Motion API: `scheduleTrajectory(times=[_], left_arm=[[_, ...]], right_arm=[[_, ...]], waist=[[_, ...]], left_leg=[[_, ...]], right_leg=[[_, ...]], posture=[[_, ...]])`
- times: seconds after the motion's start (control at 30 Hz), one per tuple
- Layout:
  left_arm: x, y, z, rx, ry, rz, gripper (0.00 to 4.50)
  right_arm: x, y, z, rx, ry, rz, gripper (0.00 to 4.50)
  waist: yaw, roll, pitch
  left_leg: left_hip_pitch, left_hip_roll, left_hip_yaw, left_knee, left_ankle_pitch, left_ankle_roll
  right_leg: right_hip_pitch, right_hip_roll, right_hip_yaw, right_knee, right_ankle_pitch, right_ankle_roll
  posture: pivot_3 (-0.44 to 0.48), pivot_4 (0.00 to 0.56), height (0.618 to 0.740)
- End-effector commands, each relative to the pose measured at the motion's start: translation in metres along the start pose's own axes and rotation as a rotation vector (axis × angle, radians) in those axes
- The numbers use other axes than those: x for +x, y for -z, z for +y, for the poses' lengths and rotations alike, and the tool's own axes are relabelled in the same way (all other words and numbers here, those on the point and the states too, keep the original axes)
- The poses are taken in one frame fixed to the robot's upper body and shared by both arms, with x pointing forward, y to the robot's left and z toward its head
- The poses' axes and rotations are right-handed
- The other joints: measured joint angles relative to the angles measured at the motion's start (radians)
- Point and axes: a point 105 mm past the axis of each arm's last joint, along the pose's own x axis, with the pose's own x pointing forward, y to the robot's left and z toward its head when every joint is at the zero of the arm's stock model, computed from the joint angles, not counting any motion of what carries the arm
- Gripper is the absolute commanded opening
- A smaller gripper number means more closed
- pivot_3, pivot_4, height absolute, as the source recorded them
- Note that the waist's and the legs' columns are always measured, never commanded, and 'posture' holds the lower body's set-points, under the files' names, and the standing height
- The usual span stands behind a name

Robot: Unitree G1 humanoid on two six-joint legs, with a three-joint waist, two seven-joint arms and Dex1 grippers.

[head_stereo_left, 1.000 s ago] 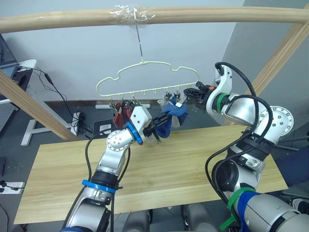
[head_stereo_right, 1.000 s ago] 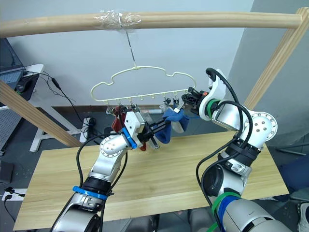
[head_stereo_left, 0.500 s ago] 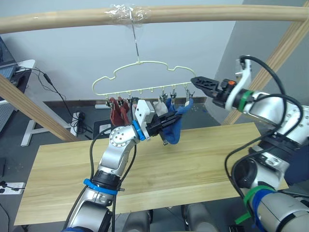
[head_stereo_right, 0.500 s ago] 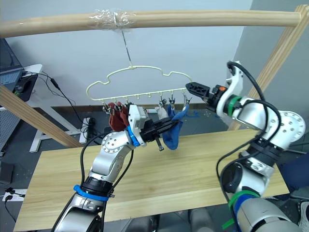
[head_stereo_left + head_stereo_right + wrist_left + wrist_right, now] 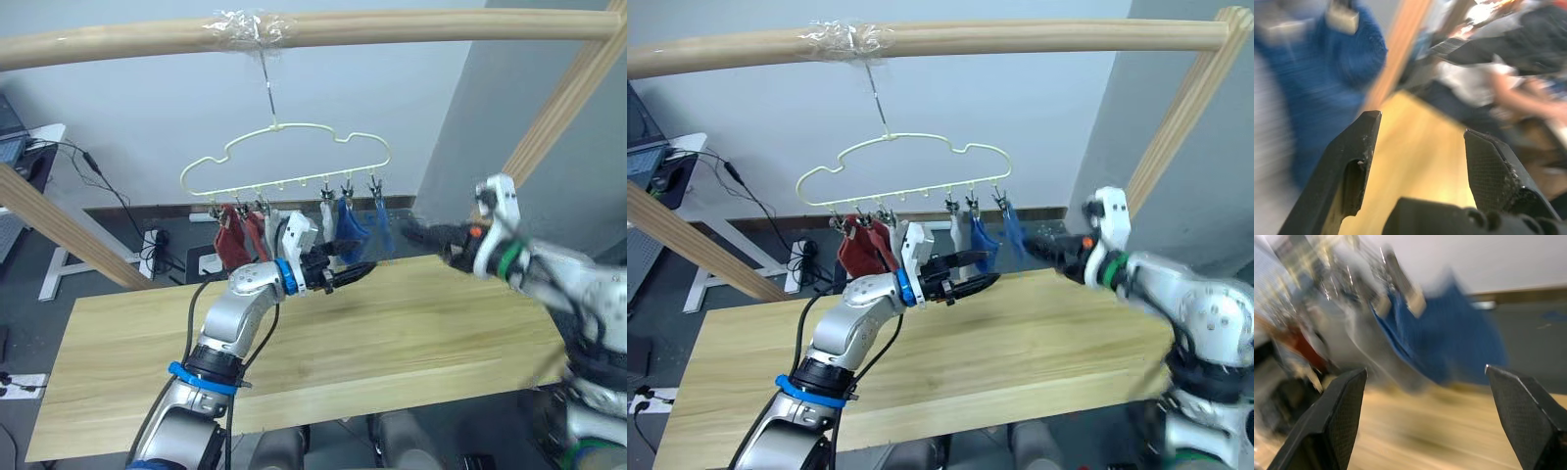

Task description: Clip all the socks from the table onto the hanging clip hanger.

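Observation:
The pale-yellow clip hanger (image 5: 285,159) hangs by its hook from the wooden beam. Several socks hang in a row from its clips: two rust red socks (image 5: 233,241) at the left, light grey socks (image 5: 328,217) in the middle, two blue socks (image 5: 351,224) at the right. My left gripper (image 5: 355,271) is open just below the blue socks and above the table (image 5: 411,333), with nothing between its fingers. A blue sock (image 5: 1312,93) shows close by in the left wrist view. My right gripper (image 5: 1042,245) is open, to the right of the hanger, apart from the blue sock (image 5: 1454,342).
The round wooden beam (image 5: 411,26) crosses overhead, with slanted wooden posts at the left (image 5: 59,225) and right (image 5: 558,108). Cables and a power strip (image 5: 157,240) lie on the floor to the left of the table.
My left gripper has opened and let go of the blue sock, which now hangs from its clip. My right gripper opened and swung down and to the right, away from the hanger.

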Motion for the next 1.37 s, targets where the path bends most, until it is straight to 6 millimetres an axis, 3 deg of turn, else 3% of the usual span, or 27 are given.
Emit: scheduleTrajectory(times=[0.03,0.13,0.3,0.4,0.53,0.63,0.77,1.0,1.17,1.37], left_arm=[[-0.031,0.004,0.025,0.091,-0.097,0.056,2.94],[-0.067,0.017,0.038,0.134,-0.161,0.152,2.94],[-0.146,0.041,0.048,0.101,-0.299,0.349,2.94],[-0.198,0.049,0.057,0.093,-0.442,0.452,2.94],[-0.237,0.043,0.059,0.112,-0.535,0.501,2.94],[-0.264,0.048,0.060,0.153,-0.538,0.604,2.94],[-0.270,0.051,0.057,0.145,-0.545,0.596,2.94],[-0.257,0.064,0.052,0.117,-0.555,0.571,2.94],[-0.245,0.050,0.063,0.075,-0.669,0.406,2.94],[-0.229,0.054,0.072,0.044,-0.878,0.296,2.94]], right_arm=[[-0.009,0.010,0.008,-0.173,-0.059,-0.039,4.04],[-0.019,0.039,-0.004,-0.293,-0.049,0.024,4.04],[-0.043,0.079,-0.018,-0.355,-0.036,0.111,4.04],[-0.059,0.089,-0.022,-0.338,-0.021,0.139,4.04],[-0.076,0.095,-0.022,-0.331,-0.035,0.152,4.04],[-0.089,0.105,-0.034,-0.394,-0.005,0.206,4.04],[-0.094,0.102,-0.047,-0.401,0.060,0.186,4.04],[-0.090,0.095,-0.050,-0.407,0.097,0.148,4.04],[-0.086,0.082,-0.054,-0.432,0.193,0.015,4.04],[-0.062,0.099,-0.047,-0.356,0.350,-0.095,4.04]], waist=[[-0.002,0.000,0.000],[0.000,0.000,0.000],[0.015,-0.002,0.001],[0.032,-0.002,0.002],[0.059,-0.004,0.002],[0.077,-0.005,0.003],[0.094,-0.005,0.003],[0.104,-0.005,0.002],[0.105,-0.006,0.001],[0.106,-0.014,-0.025]], left_leg=[[0.000,0.000,0.001,0.000,0.000,0.000],[0.001,0.001,0.001,0.000,0.000,0.000],[0.002,0.002,-0.001,0.000,0.000,0.000],[0.002,0.002,-0.002,0.000,0.000,-0.001],[0.002,0.001,-0.003,0.001,0.000,-0.001],[0.002,0.001,-0.002,0.001,0.000,-0.001],[0.002,0.001,0.000,0.001,0.000,-0.001],[0.001,0.002,-0.001,0.000,0.000,-0.001],[0.001,0.001,-0.001,0.001,0.000,-0.001],[0.002,0.001,-0.002,0.000,0.002,-0.008]], right_leg=[[0.000,0.000,0.000,0.000,0.000,0.000],[0.000,-0.001,0.001,0.000,0.000,0.000],[0.000,-0.003,0.002,0.000,0.000,0.000],[0.000,-0.005,0.001,0.000,0.000,0.000],[0.001,-0.008,0.001,0.000,0.000,0.000],[0.001,-0.009,0.000,-0.001,-0.002,0.004],[0.003,-0.010,0.000,-0.001,-0.002,0.004],[0.002,-0.010,0.000,-0.002,0.000,0.000],[0.002,-0.010,-0.001,-0.001,0.000,0.000],[0.002,-0.010,-0.002,0.000,0.001,0.000]], posture=[[-0.021,0.225,0.740],[-0.010,0.221,0.740],[0.043,0.216,0.740],[0.043,0.216,0.740],[0.077,0.214,0.740],[0.089,0.211,0.740],[0.090,0.206,0.740],[0.079,0.195,0.740],[0.079,0.171,0.740],[0.105,0.109,0.740]])
